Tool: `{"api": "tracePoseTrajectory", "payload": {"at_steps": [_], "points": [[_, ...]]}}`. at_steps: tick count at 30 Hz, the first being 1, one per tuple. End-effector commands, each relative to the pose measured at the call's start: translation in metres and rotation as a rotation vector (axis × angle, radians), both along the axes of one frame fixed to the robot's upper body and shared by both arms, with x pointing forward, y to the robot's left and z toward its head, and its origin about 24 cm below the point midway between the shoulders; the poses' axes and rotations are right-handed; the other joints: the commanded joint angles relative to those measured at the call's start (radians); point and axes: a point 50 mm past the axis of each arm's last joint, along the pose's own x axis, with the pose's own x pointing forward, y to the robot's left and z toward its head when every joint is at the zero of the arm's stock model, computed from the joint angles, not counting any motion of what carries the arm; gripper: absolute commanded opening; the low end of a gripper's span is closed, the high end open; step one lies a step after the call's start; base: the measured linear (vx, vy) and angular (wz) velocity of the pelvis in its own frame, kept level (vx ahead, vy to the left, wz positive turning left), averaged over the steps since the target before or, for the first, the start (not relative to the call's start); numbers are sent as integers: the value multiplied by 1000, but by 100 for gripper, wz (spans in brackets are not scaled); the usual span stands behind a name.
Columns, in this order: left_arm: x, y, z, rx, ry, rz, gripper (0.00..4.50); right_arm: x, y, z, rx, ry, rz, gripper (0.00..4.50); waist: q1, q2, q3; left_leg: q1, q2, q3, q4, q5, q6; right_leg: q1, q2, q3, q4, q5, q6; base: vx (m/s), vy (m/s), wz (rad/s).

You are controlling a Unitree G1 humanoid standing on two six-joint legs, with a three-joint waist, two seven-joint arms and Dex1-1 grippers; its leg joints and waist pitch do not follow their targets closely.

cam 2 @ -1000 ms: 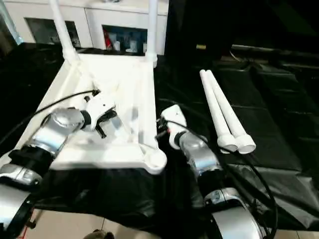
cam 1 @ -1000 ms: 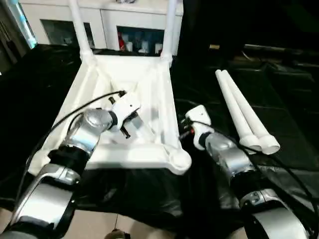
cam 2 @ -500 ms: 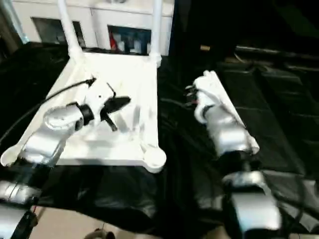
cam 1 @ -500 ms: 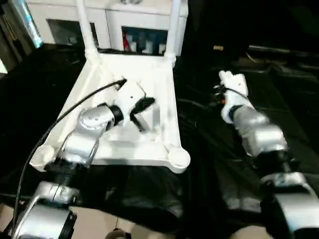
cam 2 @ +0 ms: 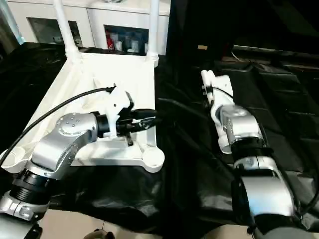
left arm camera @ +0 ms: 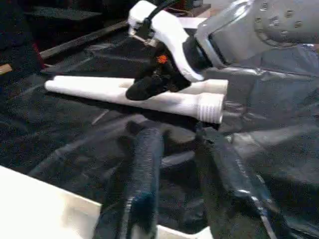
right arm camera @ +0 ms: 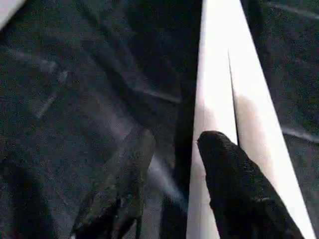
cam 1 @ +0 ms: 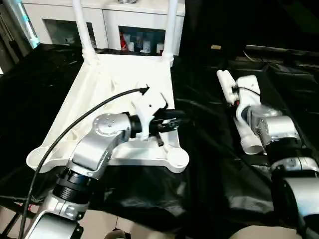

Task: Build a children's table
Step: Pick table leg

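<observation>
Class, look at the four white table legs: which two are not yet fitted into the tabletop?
The two legs lying side by side on the black sheet under the right end effector. The other two legs stand upright in the tabletop's far corner sockets.

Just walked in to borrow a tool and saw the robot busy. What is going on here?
The robot is assembling a small white table, which lies upside down on black sheeting with two legs already standing in its far sockets. Two loose legs lie side by side to its right. The right end effector hangs just above them, fingers apart. The left end effector, also open and empty, hovers over the table's right edge.
</observation>
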Motion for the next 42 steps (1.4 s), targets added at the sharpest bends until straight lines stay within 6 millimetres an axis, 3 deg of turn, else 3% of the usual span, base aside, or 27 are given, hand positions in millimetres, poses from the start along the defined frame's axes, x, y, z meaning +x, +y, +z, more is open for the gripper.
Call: {"api": "tracePoseTrajectory", "payload": {"at_steps": [1, 9, 13, 16, 17, 19, 20, 25, 26, 33, 42], "points": [[-5, -3, 1, 6, 7, -23, 177, 1, -10, 5, -21, -1, -40, 229, 0, -10, -82, 20, 30, -12, -51, -186, -3, 53, -67, 44, -68, -215, -180, 0, 0, 0], [-9, -2, -3, 24, 28, -26, 248, 2, -19, 5, -40, 12, -76, 295, -1, -11, -82, 20, 29, -11, -49, -197, -6, 50, -66, 43, -70, -233, -173, 0, 0, 0], [-11, -3, -5, 40, 30, -28, 284, -3, -24, -6, -9, 93, -96, 330, -4, -11, -82, 19, 28, -12, -48, -208, -7, 50, -65, 42, -71, -251, -170, 0, 0, 0], [-11, -4, -5, 45, 30, -28, 309, -6, -26, -11, 24, 127, -102, 333, -3, -12, -83, 18, 28, -12, -47, -202, -4, 52, -65, 42, -69, -242, -170, 0, 0, 0], [-11, -4, -6, 51, 27, -27, 318, -9, -27, -15, 50, 159, -103, 333, -4, -17, -82, 17, 28, -11, -47, -202, -1, 51, -64, 41, -70, -242, -170, 0, 0, 0], [-12, -4, -6, 51, 26, -25, 339, -11, -27, -18, 72, 194, -101, 333, -4, -15, -83, 16, 28, -12, -46, -194, 5, 53, -64, 41, -68, -232, -177, 0, 0, 0], [-12, -4, -6, 51, 27, -24, 347, -12, -28, -19, 70, 202, -104, 333, -3, -19, -82, 16, 29, -12, -46, -192, 7, 53, -66, 41, -67, -238, -178, 0, 0, 0], [-12, -2, -7, 60, 26, -15, 388, -14, -28, -22, 143, 239, -116, 333, -5, -19, -80, 18, 29, -12, -45, -212, 0, 48, -67, 40, -72, -282, -171, 0, 0, 0], [-12, -2, -7, 60, 26, -15, 401, -14, -28, -22, 145, 239, -116, 306, -4, -19, -80, 18, 30, -12, -45, -215, -2, 49, -67, 40, -72, -287, -168, 0, 0, 0], [-11, -2, -6, 62, 21, -10, 448, -17, -23, -25, 226, 290, -87, 249, -4, -23, -80, 16, 30, -12, -44, -209, 2, 48, -68, 40, -70, -289, -171, 0, 0, 0], [-10, -1, -6, 63, 19, -1, 450, -23, -23, -36, 246, 332, -92, 188, -1, -30, -80, 17, 31, -13, -45, -209, -4, 46, -70, 39, -71, -303, -166, 0, 0, 0]]}}
